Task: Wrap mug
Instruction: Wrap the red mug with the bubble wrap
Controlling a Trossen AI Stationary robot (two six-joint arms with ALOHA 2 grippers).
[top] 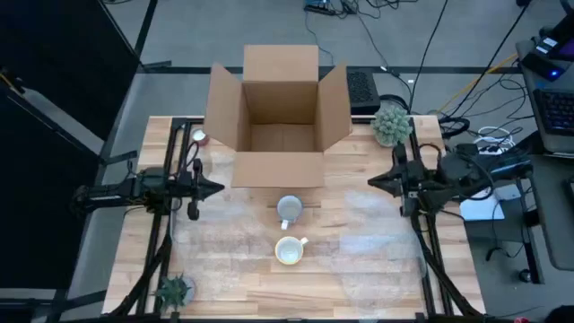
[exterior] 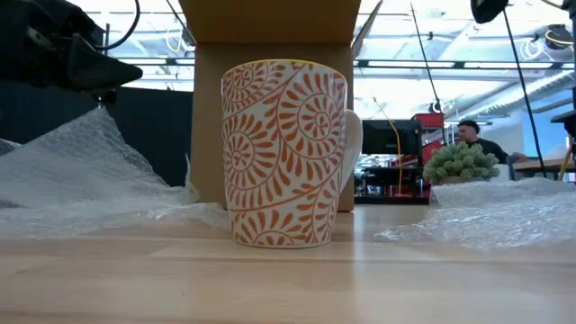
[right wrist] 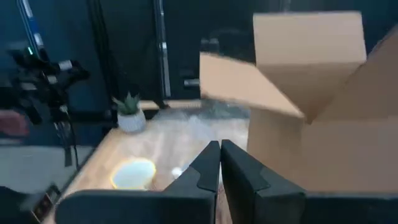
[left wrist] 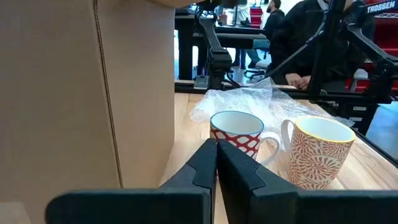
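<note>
Nearest the front edge of the pale wooden table [top: 377, 287] stands the white ceramic mug with an orange swirl-and-leaf pattern and a yellow rim [exterior: 284, 153], upright, bare and untouched, its handle turned toward the right side in the low view. Just behind it, closer to the box, sits a second mug, white with a red lattice pattern [left wrist: 236, 134], also upright and unwrapped; the two stand near each other but apart. Sheets of clear bubble wrap [exterior: 81, 171] lie crumpled on the tabletop to either side of the mugs, and none of the wrap touches or covers either one as far as can be seen. By this reading the wrapping has not begun: no mug is lifted, no sheet is spread or gripped, and every step of the task is left to do. The left gripper [top: 215, 187] hangs at the table's left side beside the box, its two dark fingers pressed together with nothing between them, pointing toward the mugs. The right gripper [top: 375, 182] waits at the opposite side, likewise clenched and empty. Farther back, the open brown cardboard box [top: 278, 112] stands with its flaps spread. A small green potted plant [top: 391, 124] sits at the far right corner and a spiky green one [top: 173, 290] at the near left corner. People show in the room beyond.
</note>
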